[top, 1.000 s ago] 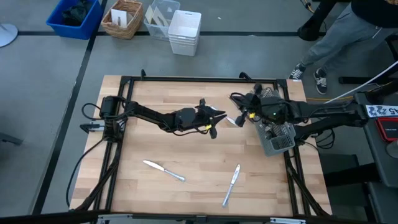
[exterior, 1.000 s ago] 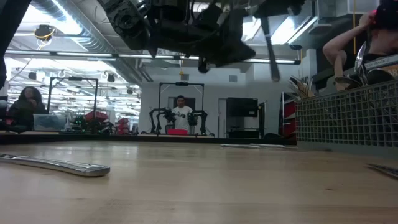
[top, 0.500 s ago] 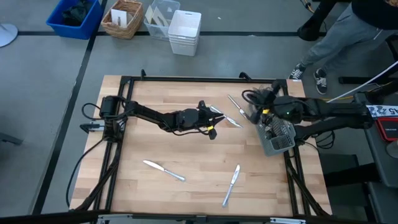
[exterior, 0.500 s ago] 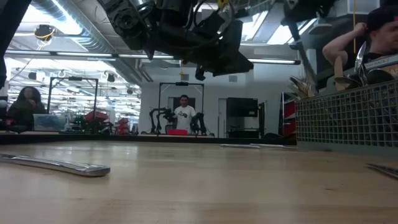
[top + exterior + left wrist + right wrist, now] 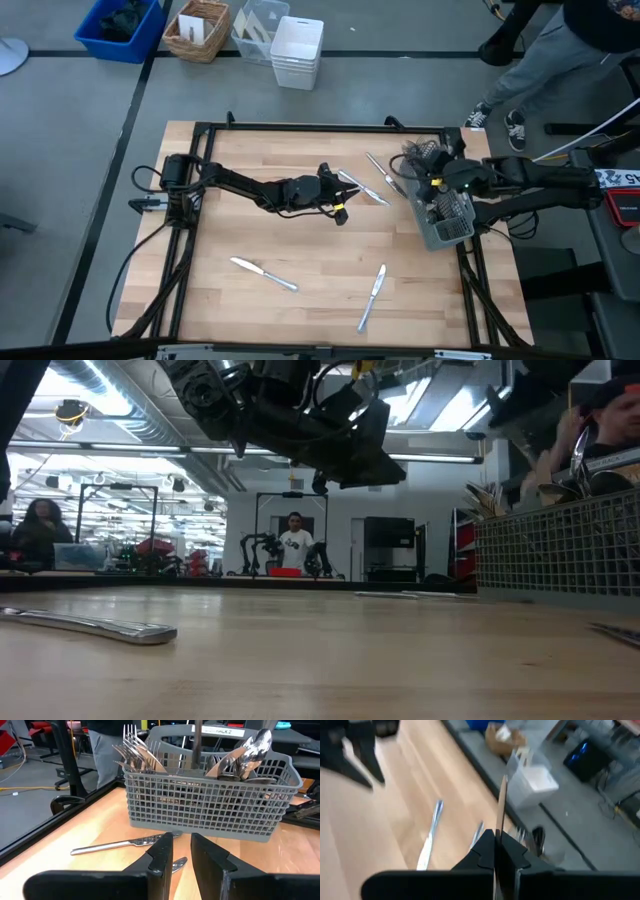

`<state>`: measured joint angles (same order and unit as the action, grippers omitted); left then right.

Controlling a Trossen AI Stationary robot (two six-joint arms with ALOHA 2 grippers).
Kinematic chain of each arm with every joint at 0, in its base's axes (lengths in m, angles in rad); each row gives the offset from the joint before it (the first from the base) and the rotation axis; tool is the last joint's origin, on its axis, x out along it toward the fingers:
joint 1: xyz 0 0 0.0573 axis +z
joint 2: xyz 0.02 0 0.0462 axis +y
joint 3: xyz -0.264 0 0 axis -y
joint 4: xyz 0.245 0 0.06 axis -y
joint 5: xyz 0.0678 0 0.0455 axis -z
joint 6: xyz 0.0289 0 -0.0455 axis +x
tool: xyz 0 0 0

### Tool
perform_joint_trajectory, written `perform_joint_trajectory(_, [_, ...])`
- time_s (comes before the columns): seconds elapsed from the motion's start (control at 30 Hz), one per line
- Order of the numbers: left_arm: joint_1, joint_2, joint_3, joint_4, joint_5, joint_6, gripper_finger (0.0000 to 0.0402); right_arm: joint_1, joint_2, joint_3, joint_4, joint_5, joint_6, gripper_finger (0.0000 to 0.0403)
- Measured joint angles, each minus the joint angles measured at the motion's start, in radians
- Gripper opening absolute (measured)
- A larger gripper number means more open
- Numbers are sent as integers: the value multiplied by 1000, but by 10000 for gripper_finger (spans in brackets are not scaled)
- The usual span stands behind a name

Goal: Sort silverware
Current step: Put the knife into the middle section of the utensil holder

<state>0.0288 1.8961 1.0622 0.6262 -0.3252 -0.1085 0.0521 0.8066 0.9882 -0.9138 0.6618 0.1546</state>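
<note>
Silverware is scattered across the wooden table (image 5: 250,230) and packed into the grey caddy (image 5: 443,212) at its right edge. Up in the right gripper (image 5: 496,841), fingers pinched tight on a held knife (image 5: 501,805), long axis running straight out ahead of the fingers; in the high view that gripper sits over the caddy. Forks (image 5: 131,742) and spoons (image 5: 252,747) stand in the caddy, heads up. Just left of the caddy lie two pieces (image 5: 368,182), both angled diagonally, far-left to near-right. The left gripper (image 5: 181,851) hangs at mid-table, fingers a narrow slit apart and gripping nothing, pointed at the caddy with one piece lying crosswise before it. Nearer the front, one knife (image 5: 264,274) lies slanted, and another knife (image 5: 372,296) lies steeply, well apart.
</note>
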Motion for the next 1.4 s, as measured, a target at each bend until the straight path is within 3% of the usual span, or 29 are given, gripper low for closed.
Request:
perform_joint_trajectory(0.17, [0, 0, 0, 1, 0, 0, 61, 0, 18, 0, -123, -41, 81, 11])
perform_joint_trajectory(0.4, [0, 0, 0, 2, 0, 0, 61, 0, 48, 0, -137, -51, 100, 14])
perform_joint_trajectory(0.67, [0, 0, 0, 2, 0, 0, 61, 0, 60, 0, -117, 58, 103, 12])
perform_joint_trajectory(0.87, [0, 0, 0, 0, 0, 0, 61, 0, 63, 0, -132, 60, 103, 9])
perform_joint_trajectory(1.4, [-11, -6, -1, -60, 0, 11, 61, 0, 62, 0, -159, 19, 102, 92])
